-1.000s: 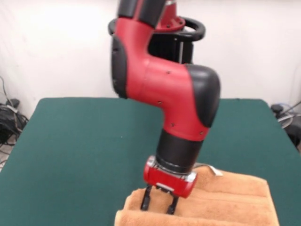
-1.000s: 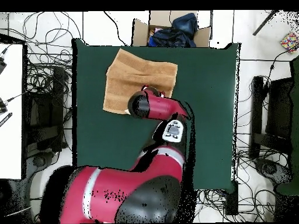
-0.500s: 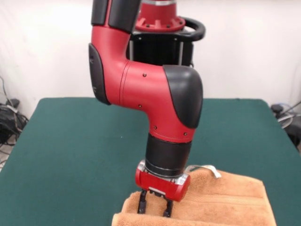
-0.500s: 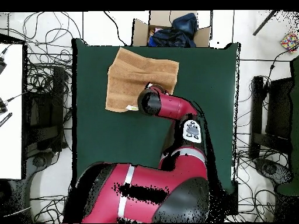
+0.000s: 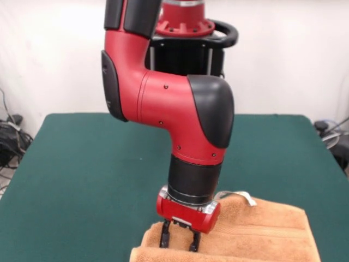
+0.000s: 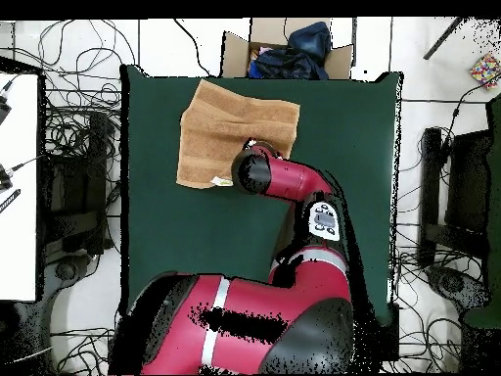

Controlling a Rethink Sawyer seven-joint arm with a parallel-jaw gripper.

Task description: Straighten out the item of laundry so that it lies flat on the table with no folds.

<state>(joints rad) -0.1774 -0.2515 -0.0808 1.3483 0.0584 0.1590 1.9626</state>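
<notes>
Green felt covers the bench (image 5: 82,180), the rumpled orange-tan towel (image 5: 262,234) lies at one bench edge, and my claw (image 5: 178,243) stands spread, tips on the towel's edge, near its white tag (image 5: 240,195).

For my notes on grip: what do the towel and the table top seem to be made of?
The towel looks like soft orange-tan terry cloth: matte, fuzzy surface with woven bands. The table top seems covered in dark green felt-like fabric: flat, no shine. The claw fingers look like black plastic or metal; I cannot tell which.
</notes>
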